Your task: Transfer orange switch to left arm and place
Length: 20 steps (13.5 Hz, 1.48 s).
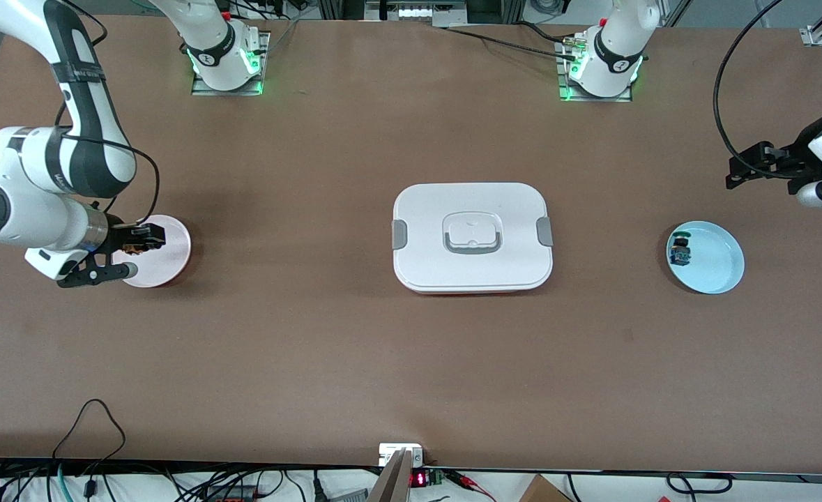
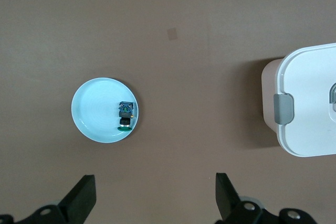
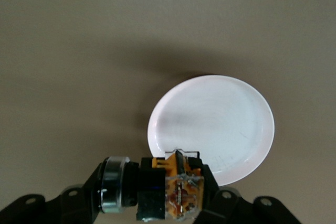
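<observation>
We count two white jointed robot arms (image 1: pixel 48 174), each ending in one black two-finger gripper: the right gripper (image 3: pixel 157 192) and the left gripper (image 2: pixel 155 198).

We count two small push-button switches: one orange switch (image 3: pixel 176 190) between the right gripper's fingers, and one blue-bodied switch with green cap (image 2: pixel 125 116).

We count two small round plates: one pink plate (image 1: pixel 166 251) under the right fingers, and one light blue plate (image 1: pixel 714 258).

We count one large white lidded box (image 1: pixel 472 237) with two grey side clips.
</observation>
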Motion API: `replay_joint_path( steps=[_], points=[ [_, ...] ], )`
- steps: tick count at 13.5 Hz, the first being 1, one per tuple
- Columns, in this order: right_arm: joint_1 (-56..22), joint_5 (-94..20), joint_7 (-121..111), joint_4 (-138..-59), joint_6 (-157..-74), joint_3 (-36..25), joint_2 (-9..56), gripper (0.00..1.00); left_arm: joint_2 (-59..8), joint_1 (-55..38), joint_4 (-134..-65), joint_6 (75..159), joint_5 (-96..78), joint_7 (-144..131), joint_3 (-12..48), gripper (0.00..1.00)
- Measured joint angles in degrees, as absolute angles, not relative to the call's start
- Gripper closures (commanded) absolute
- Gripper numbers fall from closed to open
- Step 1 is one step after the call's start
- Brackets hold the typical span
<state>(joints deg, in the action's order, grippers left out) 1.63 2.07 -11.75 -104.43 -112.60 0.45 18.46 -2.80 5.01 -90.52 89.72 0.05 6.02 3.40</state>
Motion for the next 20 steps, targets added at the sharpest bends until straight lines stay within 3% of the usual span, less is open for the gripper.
replay_joint_path(
  steps=[6,11,15,20],
  points=[
    [1.31,-2.11,-18.43,-98.45,-109.8,6.01,16.3,1.0,-3.94,5.04,-89.55,89.79,2.52,6.02,3.5,0.0],
    [-0.21,-17.47,-19.17,-95.67,-106.79,10.13,12.18,1.0,-4.93,5.29,-86.82,88.45,1.79,8.57,3.39,0.0],
    [-1.69,-23.54,-19.44,-92.94,-106.31,14.87,10.06,1.0,-5.66,10.53,-86.46,77.53,-21.98,8.3,2.99,0.0],
    [-3.03,-37.41,-29.64,-92.7,-110.73,22.96,8.3,1.0,-12.54,15.36,-88.05,69.02,-50.78,6.84,2.87,0.0]
  ],
)
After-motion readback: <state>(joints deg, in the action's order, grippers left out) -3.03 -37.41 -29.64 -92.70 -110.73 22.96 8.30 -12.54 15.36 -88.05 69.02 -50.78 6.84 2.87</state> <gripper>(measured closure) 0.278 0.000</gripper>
